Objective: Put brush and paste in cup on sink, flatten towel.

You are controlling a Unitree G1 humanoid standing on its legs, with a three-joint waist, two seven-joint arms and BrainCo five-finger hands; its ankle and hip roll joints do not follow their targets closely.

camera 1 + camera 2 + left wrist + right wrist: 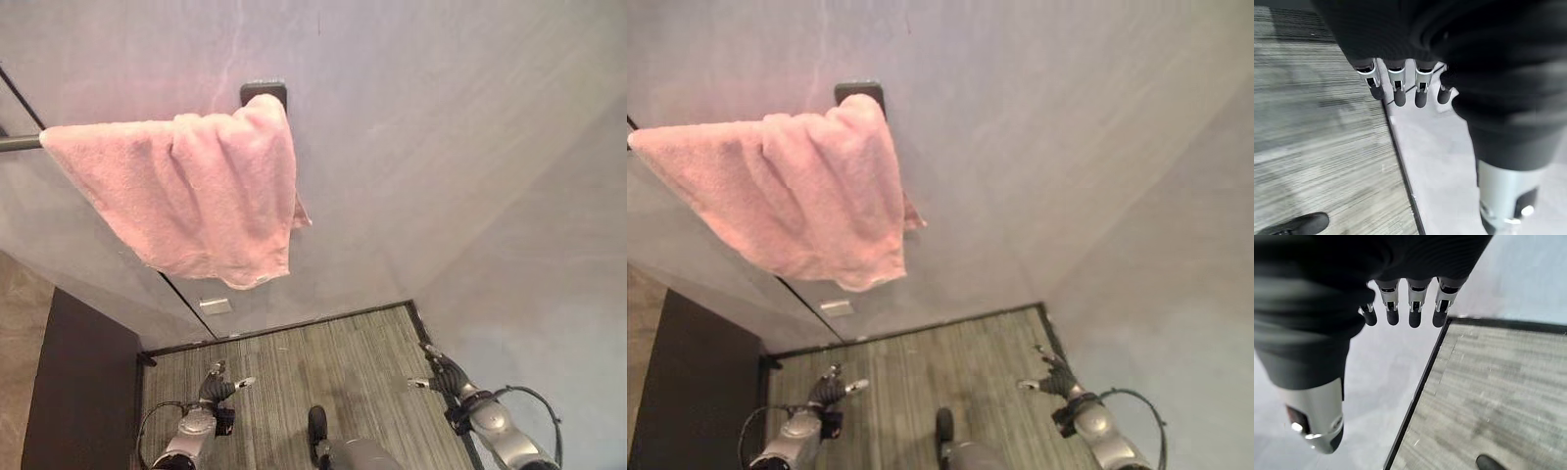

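Left eye view: a pink terry towel hangs bunched and uneven over a dark metal wall rail, its right end gathered just below the rail's black wall bracket. Grey wall behind, a small white plate low on it. Below, grey wood-grain plank floor. My left hand hangs low over the floor, my right hand low near the wall edge, both well apart from the towel.

Left wrist view: my left hand's fingers are straight and relaxed, holding nothing, above the floor's black skirting strip.

Right wrist view: my right hand's fingers likewise loose and empty.
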